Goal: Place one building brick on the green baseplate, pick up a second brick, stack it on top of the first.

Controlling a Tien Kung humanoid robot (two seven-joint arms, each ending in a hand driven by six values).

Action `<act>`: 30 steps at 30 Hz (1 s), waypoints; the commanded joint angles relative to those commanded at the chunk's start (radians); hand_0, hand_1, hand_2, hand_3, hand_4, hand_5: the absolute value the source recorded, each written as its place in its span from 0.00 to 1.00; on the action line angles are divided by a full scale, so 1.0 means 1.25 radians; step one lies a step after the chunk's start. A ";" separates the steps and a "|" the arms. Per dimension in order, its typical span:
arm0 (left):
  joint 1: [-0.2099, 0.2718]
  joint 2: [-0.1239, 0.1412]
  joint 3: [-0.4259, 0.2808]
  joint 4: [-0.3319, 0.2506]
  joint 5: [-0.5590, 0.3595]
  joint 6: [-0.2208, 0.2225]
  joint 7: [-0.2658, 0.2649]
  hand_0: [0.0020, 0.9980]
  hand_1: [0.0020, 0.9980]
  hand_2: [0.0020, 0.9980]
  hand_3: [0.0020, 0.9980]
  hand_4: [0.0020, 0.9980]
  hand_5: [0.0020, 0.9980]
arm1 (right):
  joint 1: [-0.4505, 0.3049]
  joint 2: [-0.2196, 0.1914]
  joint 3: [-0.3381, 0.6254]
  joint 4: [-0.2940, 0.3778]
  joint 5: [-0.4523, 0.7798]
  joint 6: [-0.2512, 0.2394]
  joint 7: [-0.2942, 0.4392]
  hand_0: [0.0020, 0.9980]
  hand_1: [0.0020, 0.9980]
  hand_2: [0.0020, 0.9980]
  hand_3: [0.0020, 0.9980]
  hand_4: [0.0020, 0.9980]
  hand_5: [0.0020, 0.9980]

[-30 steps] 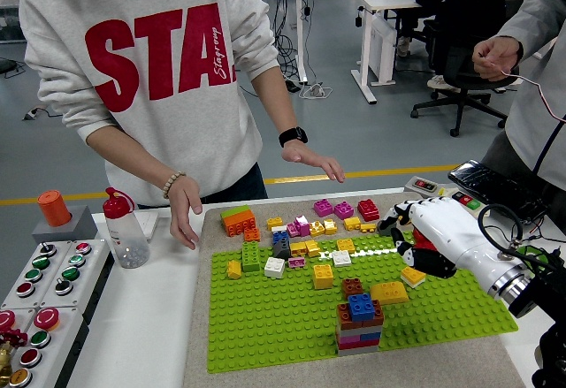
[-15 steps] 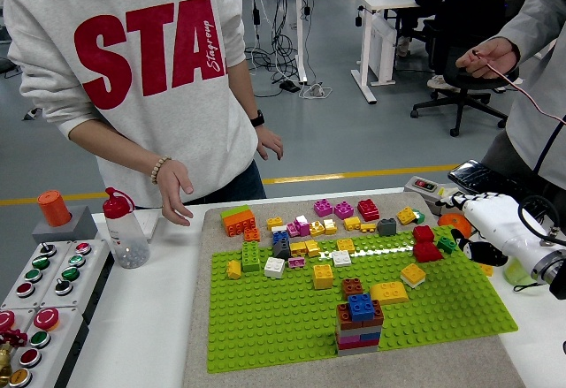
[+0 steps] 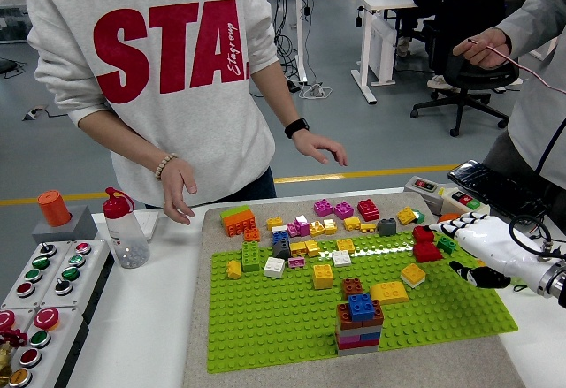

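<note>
A: Which step was it on?

B: Judging by the layout, between bricks. A stack stood on the baseplate, lower centre, blue brick on top. Right hand sat at the plate's right edge, holding nothing.

A: Fingers?

B: Loosely extended, pointing left, thumb hanging below. Not pinching anything.

A: Nearest brick?

B: Red bricks just left of the fingertips, green one beside them. Yellow brick lower left of the hand, apart.

A: Next move?

B: Probably pick one, close on it, carry it to the stack. Left hand wasn't visible. Person's hands hovered at the far edge, touching nothing.
</note>
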 joint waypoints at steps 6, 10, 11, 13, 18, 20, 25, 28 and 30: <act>-0.001 0.000 0.002 0.000 0.000 -0.001 0.001 0.66 0.68 0.70 0.58 0.30 1.00 | 0.031 0.003 -0.073 -0.020 0.033 -0.049 0.072 0.85 0.83 0.88 0.91 0.58 0.03; -0.003 0.000 0.004 0.000 0.000 -0.002 0.001 0.66 0.69 0.70 0.58 0.30 1.00 | 0.044 0.014 -0.102 -0.037 0.043 -0.059 0.094 0.85 0.82 0.88 0.91 0.58 0.03; -0.003 0.000 0.004 0.000 -0.001 -0.002 0.001 0.66 0.69 0.70 0.58 0.30 1.00 | 0.046 0.015 -0.108 -0.041 0.044 -0.060 0.098 0.85 0.82 0.88 0.91 0.58 0.03; -0.003 0.000 0.004 0.000 -0.001 -0.002 0.001 0.66 0.69 0.70 0.58 0.30 1.00 | 0.051 0.019 -0.120 -0.049 0.047 -0.064 0.107 0.85 0.82 0.88 0.91 0.58 0.03; -0.005 0.000 0.005 0.000 -0.001 -0.002 0.001 0.66 0.69 0.70 0.58 0.30 1.00 | 0.068 0.029 -0.155 -0.073 0.049 -0.077 0.126 0.85 0.83 0.89 0.91 0.58 0.03; -0.006 0.000 0.005 0.000 -0.001 -0.002 0.001 0.66 0.69 0.70 0.58 0.30 1.00 | 0.073 0.033 -0.163 -0.079 0.049 -0.079 0.129 0.85 0.83 0.89 0.91 0.58 0.03; -0.008 0.000 0.006 0.000 0.000 -0.002 0.002 0.66 0.69 0.70 0.58 0.30 1.00 | 0.088 0.051 -0.189 -0.106 0.045 -0.080 0.130 0.84 0.82 0.88 0.91 0.57 0.02; -0.009 0.000 0.007 0.000 0.000 -0.003 0.002 0.66 0.69 0.70 0.58 0.30 1.00 | 0.094 0.058 -0.201 -0.121 0.044 -0.080 0.131 0.84 0.82 0.88 0.91 0.57 0.01; -0.010 0.000 0.008 0.000 -0.001 -0.003 0.002 0.66 0.69 0.70 0.58 0.30 1.00 | 0.095 0.061 -0.204 -0.127 0.044 -0.081 0.133 0.84 0.82 0.88 0.91 0.57 0.01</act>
